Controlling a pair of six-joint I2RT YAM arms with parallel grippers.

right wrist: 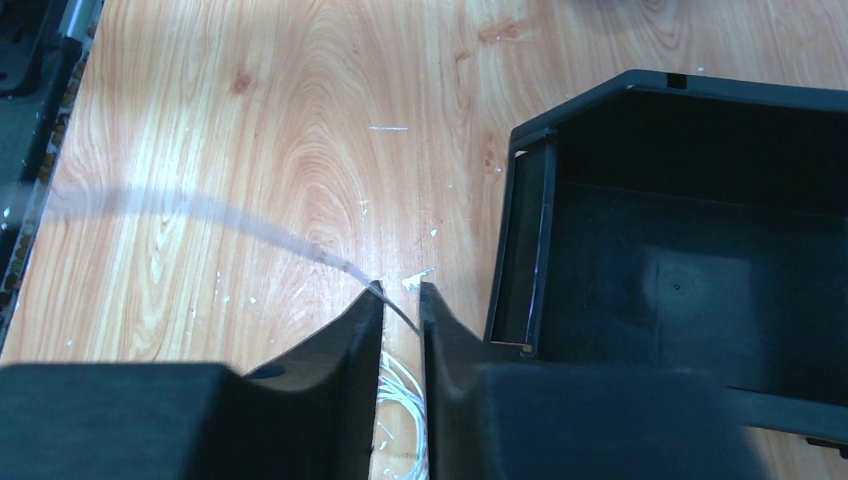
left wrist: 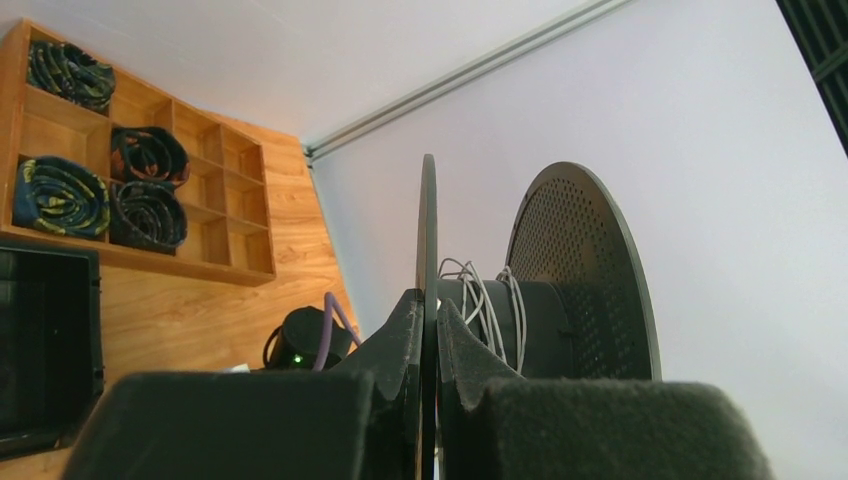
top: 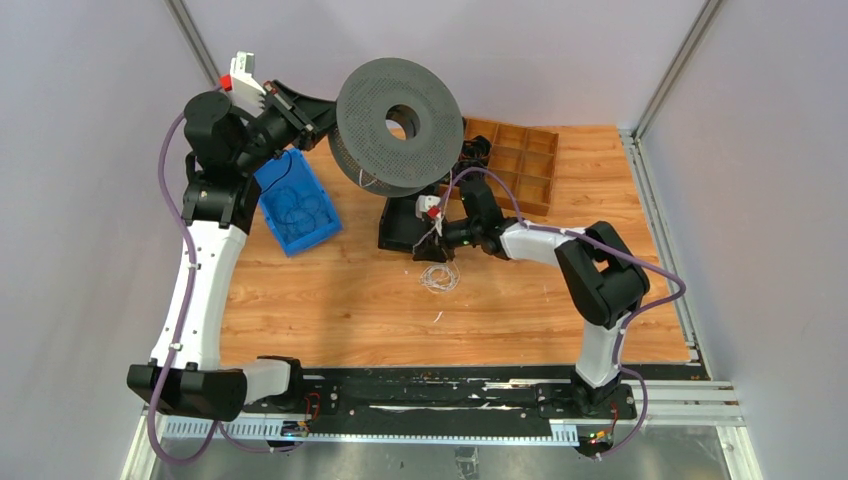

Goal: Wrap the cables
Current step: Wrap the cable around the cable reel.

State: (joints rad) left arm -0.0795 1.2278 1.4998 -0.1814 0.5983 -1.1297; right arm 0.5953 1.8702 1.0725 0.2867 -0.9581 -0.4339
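Winding the cables (top: pixel 438 277) onto the spool (top: pixel 400 125), with one strand lying between narrow fingers.

The cables are lying as a loose white tangle at the middle of the worktop (top: pixel 330 300), just below the black bin (top: pixel 400 235). A few turns are sitting on the hub of the grey spool at upper centre. A blurred strand is running up between the fingers of the right end effector (right wrist: pixel 402 300), which is standing narrow with a gap showing; whether it is pinching the wire I cannot tell. The left end effector (left wrist: pixel 428 305) is clamping the spool's thin flange. The winding step seems to be in hand. The next move is probably calling for a firm pinch on that strand, then leading it round the hub under light tension so the tangle pays out without snagging.
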